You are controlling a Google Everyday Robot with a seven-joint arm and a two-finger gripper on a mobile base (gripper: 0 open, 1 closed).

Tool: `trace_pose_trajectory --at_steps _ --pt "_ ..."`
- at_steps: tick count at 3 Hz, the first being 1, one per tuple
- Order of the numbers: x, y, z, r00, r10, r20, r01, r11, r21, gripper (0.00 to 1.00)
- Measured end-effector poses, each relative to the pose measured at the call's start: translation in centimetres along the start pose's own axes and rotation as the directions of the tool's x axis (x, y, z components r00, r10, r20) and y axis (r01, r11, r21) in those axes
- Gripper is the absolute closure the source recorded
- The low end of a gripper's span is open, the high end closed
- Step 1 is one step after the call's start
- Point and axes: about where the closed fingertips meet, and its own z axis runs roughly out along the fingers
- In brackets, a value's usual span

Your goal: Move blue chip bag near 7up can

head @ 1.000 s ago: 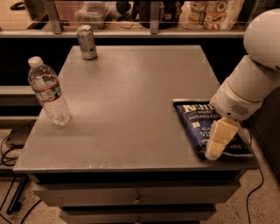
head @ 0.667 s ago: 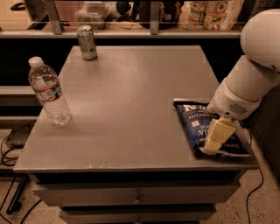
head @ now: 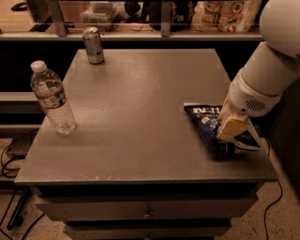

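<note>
The blue chip bag [head: 206, 123] is folding up in the closing gripper on the right side of the grey table [head: 140, 103], near its right edge, white lettering facing up. The gripper [head: 230, 129] hangs from the white arm [head: 262, 79] and sits right on the bag's near right part, covering it. The 7up can [head: 93, 45] stands upright at the table's far left corner, far from the bag.
A clear plastic water bottle [head: 52, 98] stands upright near the table's left edge. A shelf with railing posts and packaged goods [head: 225, 14] runs behind the table. Drawers [head: 147, 211] sit below the tabletop; cables lie on the floor at left.
The gripper has shifted slightly left and toward the back over the bag. The bag is folding up in the gripper; the can and bottle stay where they were.
</note>
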Motion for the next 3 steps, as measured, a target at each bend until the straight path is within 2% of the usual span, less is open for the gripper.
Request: trace_pose_trajectory --at_steps 1,2,3 --pt "-1.7 -0.6 -1.9 0.999 -0.036 0.028 0.035 0.9988 0.035 0.95" --pt "-4.0 -1.0 -2.4 0.995 -0.071 0.067 0.069 0.9970 0.036 1.00" --pt "-6.7 -2.6 -4.0 0.989 -0.099 0.105 0.088 0.9903 0.108 1.00"
